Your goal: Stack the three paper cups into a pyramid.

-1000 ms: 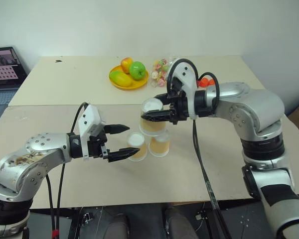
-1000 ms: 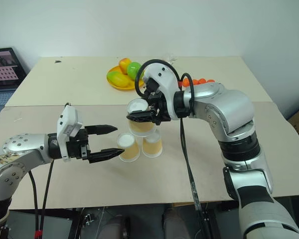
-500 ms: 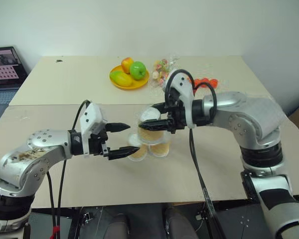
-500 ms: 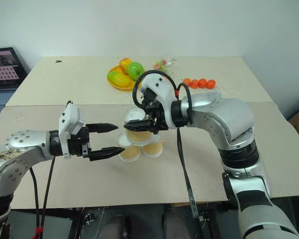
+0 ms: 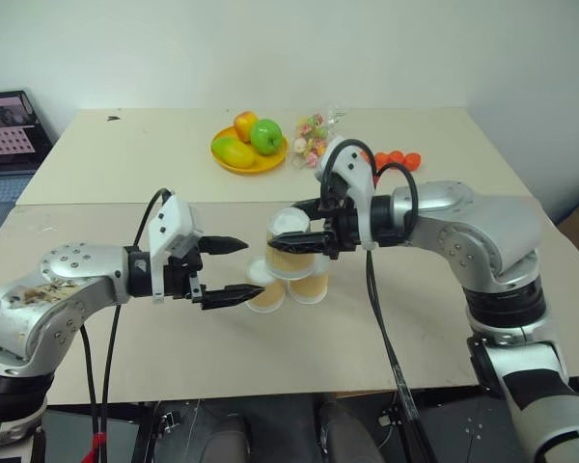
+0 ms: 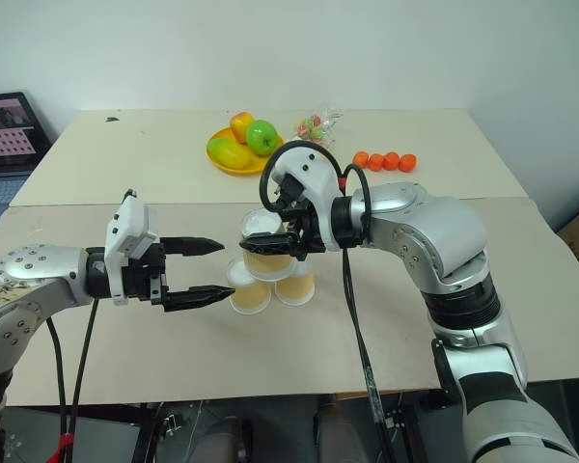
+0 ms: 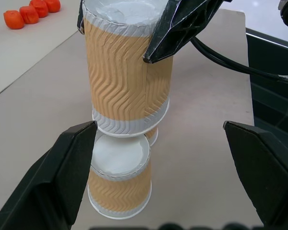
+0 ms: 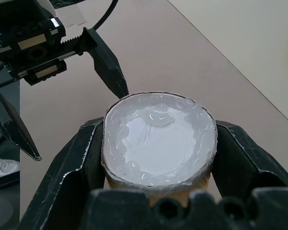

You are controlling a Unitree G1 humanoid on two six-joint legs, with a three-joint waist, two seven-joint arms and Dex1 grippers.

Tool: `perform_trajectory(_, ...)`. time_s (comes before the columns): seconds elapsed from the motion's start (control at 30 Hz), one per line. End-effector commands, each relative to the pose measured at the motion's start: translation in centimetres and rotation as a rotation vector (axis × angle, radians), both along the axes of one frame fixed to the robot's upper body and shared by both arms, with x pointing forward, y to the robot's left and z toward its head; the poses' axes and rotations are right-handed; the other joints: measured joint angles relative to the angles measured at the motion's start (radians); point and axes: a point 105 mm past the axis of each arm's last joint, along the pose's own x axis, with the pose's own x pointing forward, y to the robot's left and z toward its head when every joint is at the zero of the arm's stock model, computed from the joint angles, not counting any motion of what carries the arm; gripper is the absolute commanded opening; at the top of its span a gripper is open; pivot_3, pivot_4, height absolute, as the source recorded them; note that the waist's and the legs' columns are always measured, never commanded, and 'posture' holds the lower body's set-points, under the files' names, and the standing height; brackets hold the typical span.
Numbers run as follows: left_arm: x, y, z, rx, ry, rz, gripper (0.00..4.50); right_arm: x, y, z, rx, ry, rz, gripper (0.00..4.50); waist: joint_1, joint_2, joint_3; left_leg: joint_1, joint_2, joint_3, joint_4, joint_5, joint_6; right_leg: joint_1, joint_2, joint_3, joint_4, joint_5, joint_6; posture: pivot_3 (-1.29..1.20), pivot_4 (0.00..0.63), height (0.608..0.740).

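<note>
1. Beige table (image 5: 125, 318) in front, second table behind with yellow fruit plate (image 5: 249, 154), candy bag (image 5: 312, 135), small orange balls (image 5: 396, 158); laptop (image 5: 5, 135) at far left.
2. Two base cups upside down, touching side by side near table centre: left base cup (image 5: 265, 285), right base cup (image 5: 311, 282).
3. Third cup (image 5: 291, 243) also inverted, white flat end up, clamped near its top by right gripper (image 5: 307, 224), fingers closed on both sides of it.
4. Third cup sits over the seam between the two base cups; in left wrist view its rim (image 7: 129, 125) looks resting on or just touching the near base cup, contact not certain.
5. Left gripper (image 5: 230, 270) spread wide, empty, just beside left base cup, not touching.
6. Step judged: placing the top cup, pyramid nearly done.
7. Next move calls for: confirm rim seated on both bases, then part right fingers gently and back off level, no sideways drag.
8. Risk: nudging a base cup on retreat, toppling the stack.
</note>
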Motion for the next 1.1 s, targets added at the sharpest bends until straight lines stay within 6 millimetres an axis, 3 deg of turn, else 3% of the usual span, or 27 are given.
perform_trajectory(0.03, -0.1, 0.2, 1.1, -0.003, -0.041, 0.003, 4.50, -0.2, 0.2, 1.3, 0.019, -0.069, 0.025, 3.29, 0.000, 0.000, 0.000, 0.000, 0.000, 0.000, 0.000, 0.000, 0.000, 0.000, 0.000, 0.000, 0.000, 0.000, 0.000, 0.00, 0.150, 0.734)
perform_trajectory(0.17, -0.1, 0.2, 1.1, -0.001, -0.044, 0.004, 4.50, -0.4, 0.0, 1.2, 0.004, -0.077, 0.039, 4.47, 0.000, 0.000, 0.000, 0.000, 0.000, 0.000, 0.000, 0.000, 0.000, 0.000, 0.000, 0.000, 0.000, 0.000, 0.000, 0.00, 0.150, 0.734)
perform_trajectory(1.1, 0.3, -0.2, 0.8, -0.002, -0.045, -0.011, 4.50, -0.3, -0.4, 2.7, 0.018, -0.098, 0.031, 4.47, 0.000, 0.000, 0.000, 0.000, 0.000, 0.000, 0.000, 0.000, 0.000, 0.000, 0.000, 0.000, 0.000, 0.000, 0.000, 0.00, 0.150, 0.734)
